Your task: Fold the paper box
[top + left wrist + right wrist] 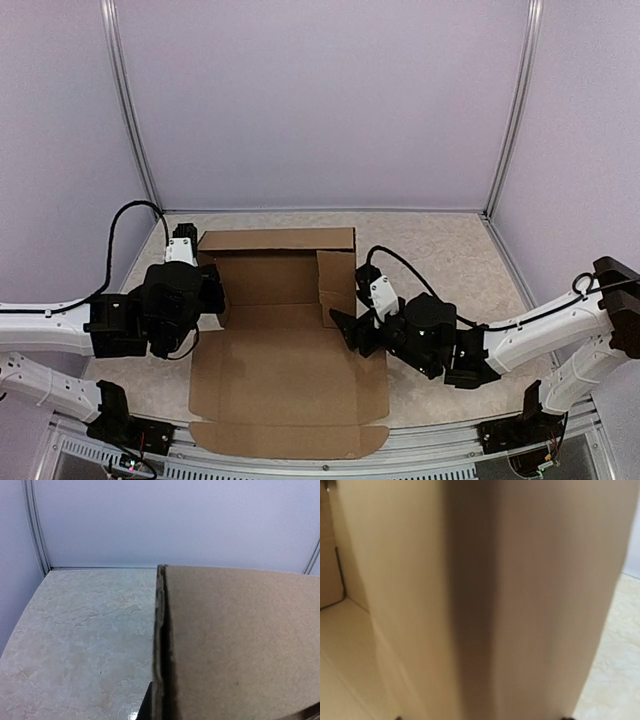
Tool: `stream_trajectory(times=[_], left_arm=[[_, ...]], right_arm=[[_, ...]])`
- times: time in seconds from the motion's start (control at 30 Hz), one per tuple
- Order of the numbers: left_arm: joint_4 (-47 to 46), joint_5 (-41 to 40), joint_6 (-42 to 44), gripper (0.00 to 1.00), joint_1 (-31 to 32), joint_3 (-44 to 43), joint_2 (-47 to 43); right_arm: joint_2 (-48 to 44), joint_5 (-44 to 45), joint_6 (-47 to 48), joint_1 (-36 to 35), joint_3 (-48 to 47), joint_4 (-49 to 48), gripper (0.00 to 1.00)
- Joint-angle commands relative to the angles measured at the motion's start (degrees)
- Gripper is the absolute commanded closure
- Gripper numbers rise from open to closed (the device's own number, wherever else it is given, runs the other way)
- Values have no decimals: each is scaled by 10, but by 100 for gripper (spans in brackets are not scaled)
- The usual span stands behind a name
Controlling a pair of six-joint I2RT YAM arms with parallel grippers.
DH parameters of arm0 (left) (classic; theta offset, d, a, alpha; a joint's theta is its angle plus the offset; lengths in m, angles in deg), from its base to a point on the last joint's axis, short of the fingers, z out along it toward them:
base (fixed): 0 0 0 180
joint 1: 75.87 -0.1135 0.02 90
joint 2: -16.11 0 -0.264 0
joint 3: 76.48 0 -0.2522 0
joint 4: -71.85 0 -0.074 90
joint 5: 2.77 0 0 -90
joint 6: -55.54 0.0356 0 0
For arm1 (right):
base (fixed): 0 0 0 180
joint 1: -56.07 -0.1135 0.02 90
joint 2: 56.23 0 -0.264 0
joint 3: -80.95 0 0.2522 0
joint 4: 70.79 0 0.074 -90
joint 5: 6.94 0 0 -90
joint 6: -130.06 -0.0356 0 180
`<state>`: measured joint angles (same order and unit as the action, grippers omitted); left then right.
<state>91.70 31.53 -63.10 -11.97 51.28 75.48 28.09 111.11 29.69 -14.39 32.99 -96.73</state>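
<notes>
I count one paper box [290, 370], of brown cardboard, on one table [440, 250]. My grippers are two: one left gripper [214, 300] and one right gripper [347, 330]. At the table's far corners I count two metal posts [133, 130].

free: table [445, 255] right of paper box [285, 350] | blocked: raised side flap [337, 285] just beside right pincer [350, 333]

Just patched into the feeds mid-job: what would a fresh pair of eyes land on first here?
The paper box, a big brown cardboard sheet, fills the middle of the table, partly folded up at its far end with a flap raised on the right. The left tool sits shut at the sheet's left edge, seemingly pinching the cardboard. The right tool stands open at that flap, which blurs across the right wrist view.
</notes>
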Motion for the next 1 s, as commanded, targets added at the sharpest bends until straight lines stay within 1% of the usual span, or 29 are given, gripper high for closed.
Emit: stream_trajectory(times=[0.0,0.17,0.2,0.27,0.33,0.37,0.47,0.53,0.57,0.63,0.67,0.7,0.77,0.83,0.87,0.97], left_arm=[[-31,46,-56,100,-8,3,-25],[-31,60,-58,100,-9,-1,-22],[-31,63,-58,100,-9,-2,-22],[-28,67,-58,100,-10,-3,-22],[-27,68,-59,100,-9,-3,-21],[-27,70,-59,100,-10,-3,-21],[-25,76,-59,100,-10,-6,-18],[-24,78,-60,100,-10,-5,-16],[-23,79,-59,100,-11,-7,-15],[-21,77,-58,100,-10,-8,-14],[-20,77,-58,100,-10,-8,-14],[-22,76,-58,100,-10,-7,-14],[-24,77,-56,100,-10,-8,-10],[-24,76,-55,100,-10,-10,-4],[-25,75,-55,100,-10,-11,0],[-26,74,-56,100,-10,-12,8]], right_arm=[[-2,-5,-13,-8,26,-19,34],[9,12,-8,-8,21,-18,36],[10,14,-4,-7,18,-20,38],[12,19,2,-7,9,-17,45],[15,22,10,-7,0,-14,53],[18,24,13,-7,-5,-12,59],[29,32,18,-9,-21,-4,84],[37,36,22,-8,-27,-8,96],[40,38,23,-9,-27,-13,100],[45,39,25,-10,-30,-18,100],[47,39,25,-10,-33,-18,98],[48,39,26,-10,-35,-18,94],[49,46,29,-11,-40,-19,81],[47,54,35,-11,-43,-27,71],[46,58,39,-12,-46,-30,69],[42,68,58,-11,-56,-39,66]])
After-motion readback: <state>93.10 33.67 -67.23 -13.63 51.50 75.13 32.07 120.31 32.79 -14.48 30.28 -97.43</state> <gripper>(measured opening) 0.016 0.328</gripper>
